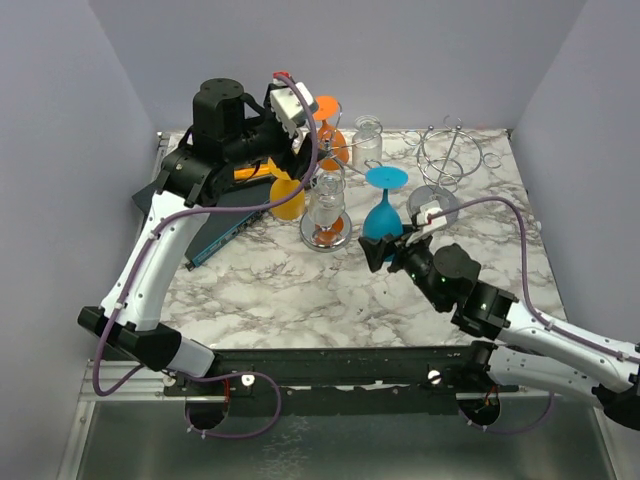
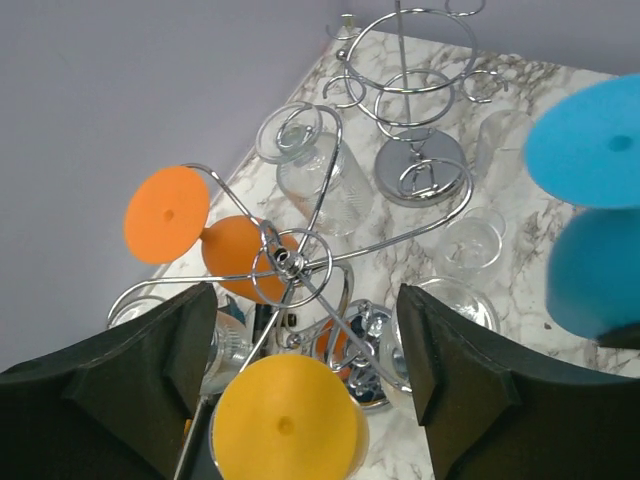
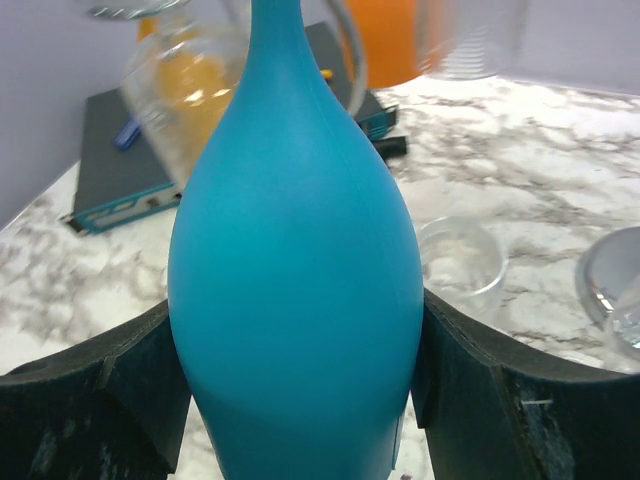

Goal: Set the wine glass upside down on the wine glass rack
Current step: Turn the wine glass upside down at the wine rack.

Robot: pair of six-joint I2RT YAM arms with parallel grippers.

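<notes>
Blue and foot-up, the wine glass [image 1: 382,212] stood inverted just right of the wine glass rack [image 1: 328,240] in the top view, its bowl clasped by the right gripper [image 1: 384,247]. From the left wrist, the left gripper [image 2: 305,300] gaped wide above the rack's hub and held nothing; a yellow glass [image 2: 285,425] hung on the rack below it. From the right wrist, both pads [image 3: 95,395] pressed against the blue bowl's sides.
</notes>
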